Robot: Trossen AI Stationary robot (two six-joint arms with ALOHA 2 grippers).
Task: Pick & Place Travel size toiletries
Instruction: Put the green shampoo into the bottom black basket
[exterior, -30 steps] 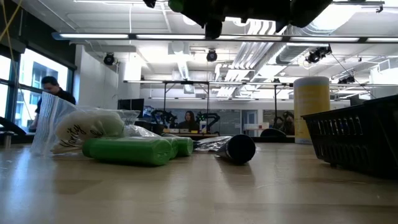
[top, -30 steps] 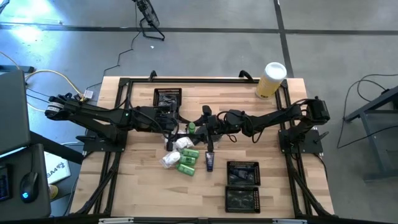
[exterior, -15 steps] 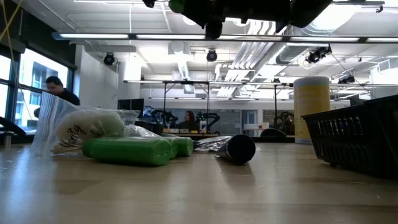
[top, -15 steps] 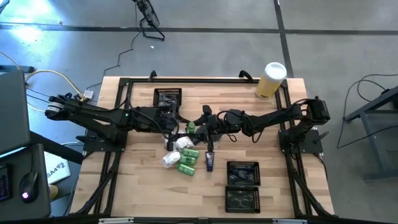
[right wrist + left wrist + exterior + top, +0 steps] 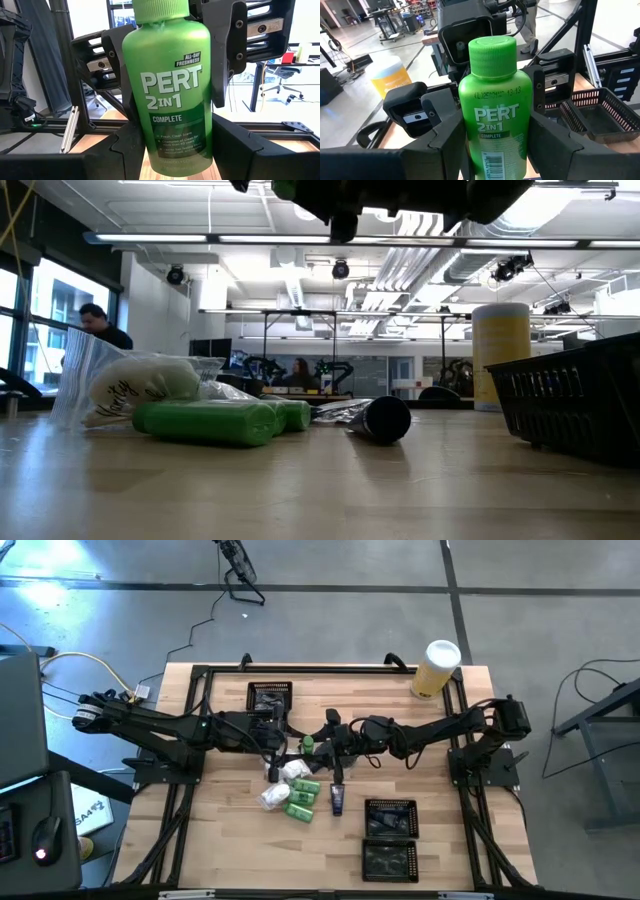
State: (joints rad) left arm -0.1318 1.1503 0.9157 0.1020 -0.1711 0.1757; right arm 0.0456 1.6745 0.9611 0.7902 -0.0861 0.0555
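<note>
Both wrist views show me one green bottle [image 5: 492,110] clamped between left fingers [image 5: 445,145] and right fingers [image 5: 235,145] together; the high view shows only a green speck there.

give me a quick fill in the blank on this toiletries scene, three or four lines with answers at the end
1. Both pincers grip one ____ bottle between them, above the table.
2. The big word printed on that bottle is ____.
3. The left pincer and right pincer meet over the ____ of the table.
4. The yellow cylinder has a ____ lid.

Missing words: green; PERT; middle; white
</note>
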